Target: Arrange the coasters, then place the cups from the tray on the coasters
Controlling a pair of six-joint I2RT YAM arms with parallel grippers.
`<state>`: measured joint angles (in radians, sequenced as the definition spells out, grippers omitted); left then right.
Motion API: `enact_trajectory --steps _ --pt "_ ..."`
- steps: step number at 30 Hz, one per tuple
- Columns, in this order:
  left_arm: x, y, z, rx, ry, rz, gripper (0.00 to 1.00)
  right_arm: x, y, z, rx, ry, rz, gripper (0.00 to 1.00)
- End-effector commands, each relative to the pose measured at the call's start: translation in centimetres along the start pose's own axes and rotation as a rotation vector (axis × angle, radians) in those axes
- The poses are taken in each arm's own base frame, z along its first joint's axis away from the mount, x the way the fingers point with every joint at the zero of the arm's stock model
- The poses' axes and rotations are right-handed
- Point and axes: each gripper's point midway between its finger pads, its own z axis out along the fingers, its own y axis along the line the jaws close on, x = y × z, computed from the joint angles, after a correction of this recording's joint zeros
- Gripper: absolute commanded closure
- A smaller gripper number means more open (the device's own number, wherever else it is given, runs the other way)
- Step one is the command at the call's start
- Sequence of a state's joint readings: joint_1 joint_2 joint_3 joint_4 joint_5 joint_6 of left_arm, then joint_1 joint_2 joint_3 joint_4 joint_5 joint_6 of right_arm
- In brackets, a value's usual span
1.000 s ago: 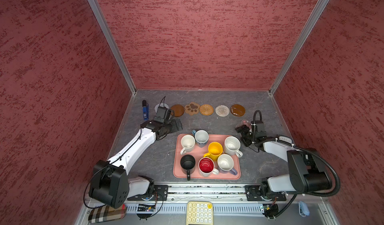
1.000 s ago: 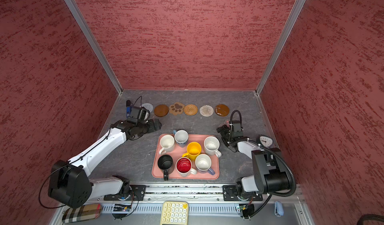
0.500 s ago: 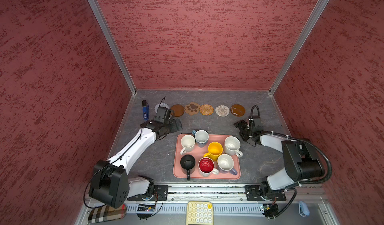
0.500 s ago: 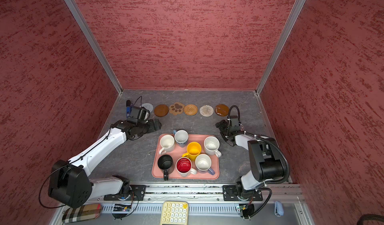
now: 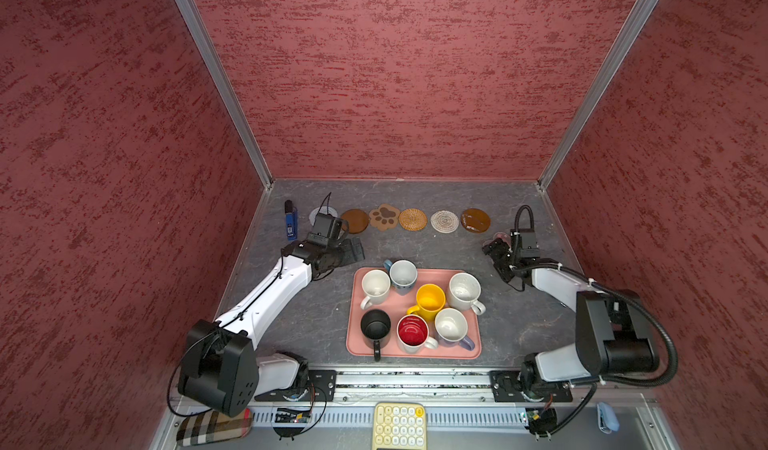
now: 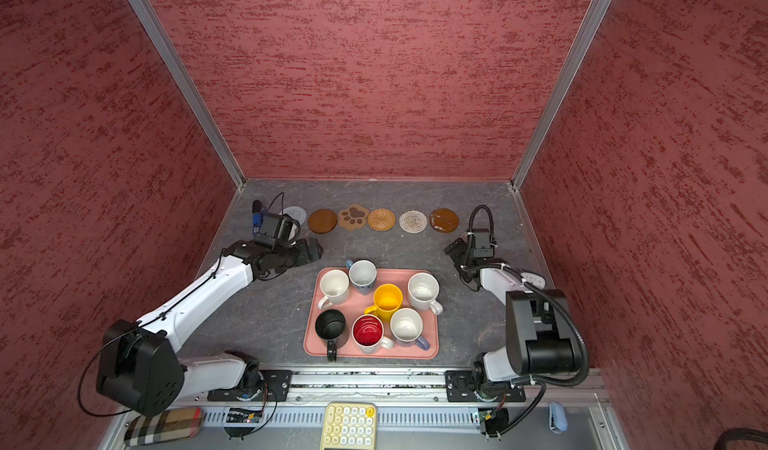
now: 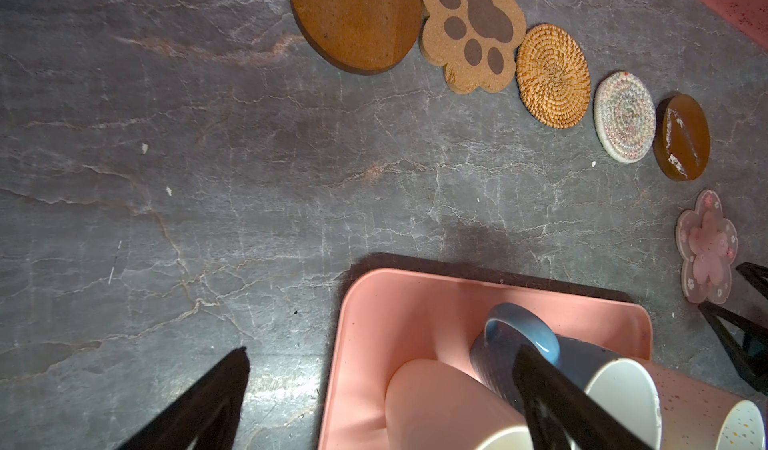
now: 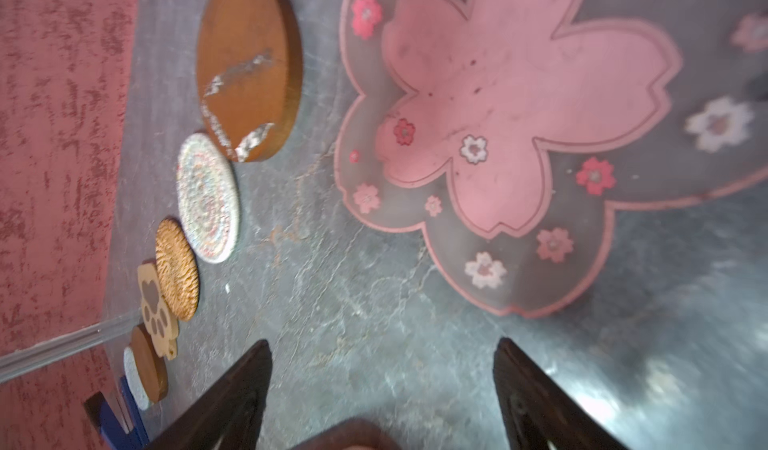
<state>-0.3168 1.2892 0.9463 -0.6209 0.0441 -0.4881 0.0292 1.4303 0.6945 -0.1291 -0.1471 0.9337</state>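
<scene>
Six coasters lie in a row at the back: grey woven (image 5: 319,214), brown disc (image 5: 355,220), paw (image 5: 384,217), wicker (image 5: 412,219), beige woven (image 5: 444,221), brown disc (image 5: 475,220). The pink flower coaster (image 8: 498,107) lies flat on the table just ahead of my right gripper (image 8: 382,341), which is open and empty. The salmon tray (image 5: 356,344) holds several cups, among them a blue one (image 5: 403,273), a yellow one (image 5: 430,298) and a black one (image 5: 375,324). My left gripper (image 7: 382,349) hovers open at the tray's far left corner, by the blue cup's handle (image 7: 521,329).
A blue stapler (image 5: 291,223) lies left of the coaster row. The yellow keypad (image 5: 399,425), a plaid case (image 5: 212,427) and a light blue object (image 5: 606,416) sit on the front ledge. Red walls close in the table on three sides.
My right arm has swung its elbow outward and its gripper has shifted slightly toward the back, with the jaws a little wider. The left arm has not moved.
</scene>
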Motion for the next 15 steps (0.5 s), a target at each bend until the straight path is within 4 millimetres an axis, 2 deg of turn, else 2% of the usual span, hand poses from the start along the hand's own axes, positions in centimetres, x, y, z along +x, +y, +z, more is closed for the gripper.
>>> enact_trajectory --steps 1,4,7,9,15 --pt "-0.9 -0.4 -0.3 0.011 -0.026 0.014 0.0 -0.6 0.5 -2.1 0.008 -0.03 -0.062 0.16" --pt "-0.9 -0.4 -0.2 0.011 -0.026 0.015 0.0 -0.1 0.0 -3.0 0.01 -0.029 -0.081 0.21" --pt "-0.9 -0.4 -0.1 0.014 -0.027 0.015 0.0 0.0 -1.4 -3.4 0.081 -0.035 -0.138 0.27" --pt "-0.9 -0.5 0.0 0.02 -0.027 0.015 0.0 -0.5 -2.7 -3.8 0.154 -0.064 -0.175 0.27" --pt "-0.9 -0.9 0.2 0.04 -0.026 0.013 0.0 -0.9 -4.6 -3.6 0.254 -0.076 -0.221 0.25"
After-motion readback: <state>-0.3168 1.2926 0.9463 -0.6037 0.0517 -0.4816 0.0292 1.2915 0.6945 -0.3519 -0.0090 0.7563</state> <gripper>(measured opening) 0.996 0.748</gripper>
